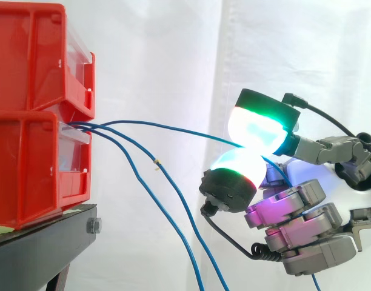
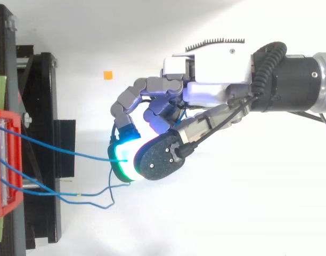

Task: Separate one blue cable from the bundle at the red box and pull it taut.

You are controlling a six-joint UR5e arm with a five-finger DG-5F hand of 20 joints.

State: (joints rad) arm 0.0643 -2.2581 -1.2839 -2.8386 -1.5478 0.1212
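Side view: I see the hand (image 1: 291, 203) pinching one blue cable (image 1: 173, 127) between two glowing pads (image 1: 258, 128). It runs, slightly bowed, from the red box (image 1: 34, 170) at the stand's (image 1: 52, 242) edge.
Top view: the pinch is well clear of the box; the other cables (image 2: 78, 194) sag beside it.

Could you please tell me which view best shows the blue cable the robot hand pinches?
Side view: the thin blue cable runs from the red plastic bin into the robot hand's pinch. The top view shows its run; a pad hides the pinch.
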